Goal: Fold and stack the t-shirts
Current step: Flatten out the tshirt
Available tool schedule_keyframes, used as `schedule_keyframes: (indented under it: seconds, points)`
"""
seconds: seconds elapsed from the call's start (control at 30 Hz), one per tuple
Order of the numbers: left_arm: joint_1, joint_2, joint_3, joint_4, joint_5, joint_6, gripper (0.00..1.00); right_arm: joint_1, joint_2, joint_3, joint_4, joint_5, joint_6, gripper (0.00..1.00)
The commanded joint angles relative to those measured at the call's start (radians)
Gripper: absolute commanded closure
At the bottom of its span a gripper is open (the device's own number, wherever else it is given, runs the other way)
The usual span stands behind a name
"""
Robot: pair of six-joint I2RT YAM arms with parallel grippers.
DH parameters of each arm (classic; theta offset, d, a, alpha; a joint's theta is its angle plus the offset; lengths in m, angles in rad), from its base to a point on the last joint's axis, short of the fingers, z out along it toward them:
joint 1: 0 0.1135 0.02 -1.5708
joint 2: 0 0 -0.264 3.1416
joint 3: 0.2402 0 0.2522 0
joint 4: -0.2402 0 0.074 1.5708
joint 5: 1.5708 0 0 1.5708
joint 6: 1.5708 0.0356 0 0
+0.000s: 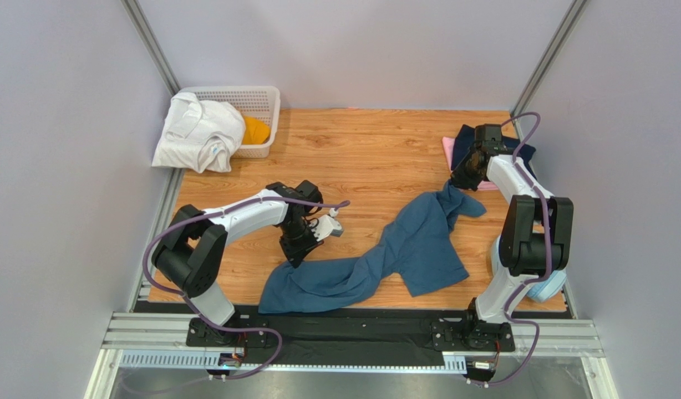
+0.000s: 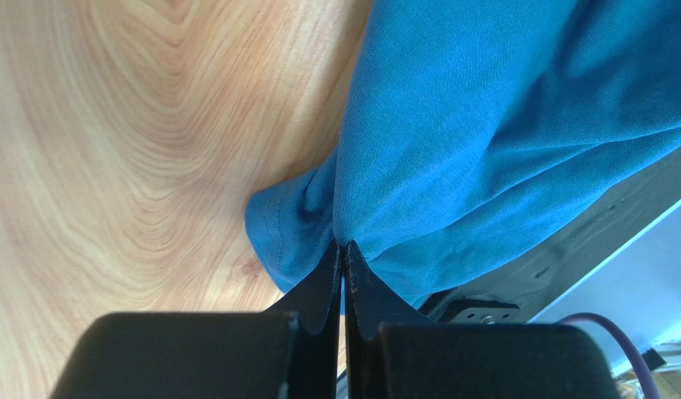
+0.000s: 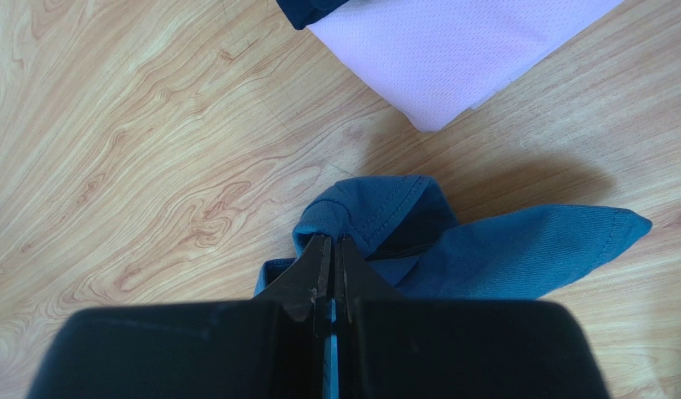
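A large slate-blue t-shirt (image 1: 402, 249) lies crumpled in a long diagonal strip across the wooden table. My left gripper (image 1: 295, 252) is shut on its near-left end; the left wrist view shows the jaws (image 2: 344, 251) pinching a fold of the blue cloth (image 2: 502, 125). My right gripper (image 1: 463, 178) is shut on its far-right end; the right wrist view shows the jaws (image 3: 333, 243) closed on a hemmed edge (image 3: 385, 208). A folded pink shirt (image 1: 448, 151) with a dark navy shirt (image 1: 464, 137) on it lies at the back right, also in the right wrist view (image 3: 452, 50).
A white lattice basket (image 1: 265, 96) stands at the back left with a white garment (image 1: 198, 129) draped over it and an orange one (image 1: 254, 130) inside. Light-blue headphones (image 1: 552, 287) lie by the right arm's base. The table's near edge shows in the left wrist view (image 2: 569, 249).
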State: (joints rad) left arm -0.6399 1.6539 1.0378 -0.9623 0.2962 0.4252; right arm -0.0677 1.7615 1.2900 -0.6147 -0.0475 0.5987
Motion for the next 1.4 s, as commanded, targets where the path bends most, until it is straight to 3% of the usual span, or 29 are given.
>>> schedule_keyframes:
  seconds: [0.0,0.27,0.43,0.47,0.5,0.53,0.57,0.6,0.63,0.7,0.77,0.87,1.07,1.37]
  points:
    - [0.023,-0.028,0.067,0.01,-0.048,0.027,1.0,0.003,-0.057,0.009,0.033,0.012,0.009,1.0]
    - [0.368,0.0,0.316,-0.01,-0.169,0.112,1.0,0.002,-0.051,0.009,0.033,0.02,0.006,1.0]
    - [0.404,0.046,0.319,0.025,-0.236,0.103,0.99,0.002,-0.025,0.011,0.033,0.015,-0.004,1.0]
    - [0.404,0.043,0.308,0.033,-0.242,0.089,0.93,0.002,-0.028,0.011,0.027,0.012,-0.011,0.93]
    - [0.404,0.038,0.303,0.036,-0.236,0.081,0.84,0.002,-0.03,0.011,0.027,0.012,-0.016,0.69]
    - [0.404,0.023,0.294,0.037,-0.232,0.073,0.64,0.003,-0.046,0.006,0.026,0.015,-0.02,0.58]
    - [0.404,0.009,0.289,0.036,-0.224,0.064,0.54,0.003,-0.057,0.0,0.023,0.017,-0.023,0.48]
    - [0.404,-0.006,0.286,0.034,-0.209,0.057,0.45,0.003,-0.072,-0.004,0.024,0.021,-0.027,0.44]
    - [0.404,-0.043,0.275,0.033,-0.203,0.055,0.29,0.005,-0.103,-0.014,0.023,0.031,-0.027,0.42]
    - [0.404,-0.081,0.263,0.033,-0.203,0.057,0.16,0.008,-0.141,-0.04,0.015,0.04,-0.03,0.3]
    - [0.404,-0.132,0.258,0.033,-0.229,0.057,0.12,0.02,-0.201,-0.053,-0.005,0.099,-0.039,0.18]
    - [0.404,-0.203,0.248,0.036,-0.25,0.06,0.09,0.055,-0.301,-0.101,-0.019,0.098,-0.048,0.2]
    - [0.404,-0.267,0.219,-0.045,-0.172,0.064,0.1,0.193,-0.467,-0.265,-0.071,0.009,-0.03,0.39]
    - [0.404,-0.212,0.001,0.105,-0.258,0.106,0.13,0.313,-0.58,-0.488,-0.08,-0.081,0.018,0.44]
